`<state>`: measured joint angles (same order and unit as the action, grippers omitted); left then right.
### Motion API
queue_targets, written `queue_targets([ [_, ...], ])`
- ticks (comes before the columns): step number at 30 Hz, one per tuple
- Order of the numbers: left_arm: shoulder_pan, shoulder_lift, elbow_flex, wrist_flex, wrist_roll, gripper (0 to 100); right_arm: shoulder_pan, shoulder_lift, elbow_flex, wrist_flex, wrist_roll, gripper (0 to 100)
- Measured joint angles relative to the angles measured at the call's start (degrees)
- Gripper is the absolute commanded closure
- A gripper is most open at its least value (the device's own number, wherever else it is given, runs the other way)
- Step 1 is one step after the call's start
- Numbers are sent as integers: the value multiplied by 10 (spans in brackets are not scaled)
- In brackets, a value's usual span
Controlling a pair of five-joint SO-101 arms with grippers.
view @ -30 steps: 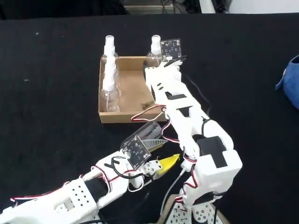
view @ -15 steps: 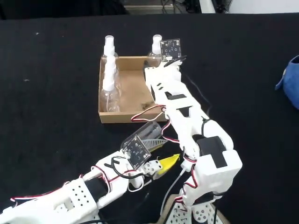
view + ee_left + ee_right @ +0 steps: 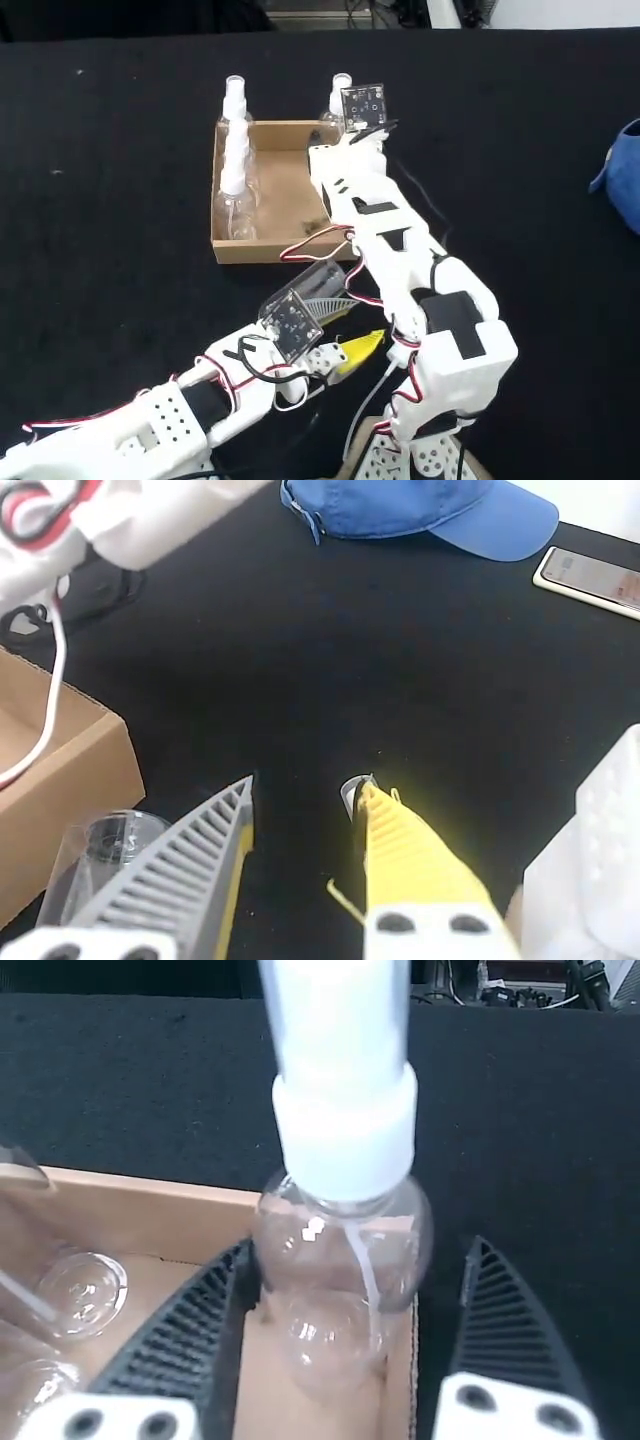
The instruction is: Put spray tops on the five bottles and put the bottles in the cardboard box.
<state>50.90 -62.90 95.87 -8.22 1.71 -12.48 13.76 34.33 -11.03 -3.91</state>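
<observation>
High view: cardboard box (image 3: 270,250) lies at 11 o'clock of left gripper (image 3: 367,317); three capped bottles stand against its 9 o'clock wall

Left wrist view: left gripper fingers spread, topless bottle (image 3: 95,850) just beside the grey finger (image 3: 190,865)

Right wrist view: right gripper (image 3: 360,1250) spread around another sprayer bottle (image 3: 345,1240) at the box corner

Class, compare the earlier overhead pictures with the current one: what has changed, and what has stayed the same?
The capped bottle at the box's far right corner, between the open right gripper's fingers, shifted slightly to the right. The right gripper opened and let it go. The left gripper, the box and the other capped bottles stayed put.
</observation>
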Motion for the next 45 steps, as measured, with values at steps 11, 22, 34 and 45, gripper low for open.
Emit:
queue_targets([
  [11,0,0,0,0,0,968,-13,-1,1,43,0,621],
  [22,0,0,0,0,0,968,-13,-20,10,47,0,621],
  [34,0,0,0,0,0,968,-15,-91,44,47,0,631],
  [45,0,0,0,0,0,968,-3,-237,84,192,0,754],
])
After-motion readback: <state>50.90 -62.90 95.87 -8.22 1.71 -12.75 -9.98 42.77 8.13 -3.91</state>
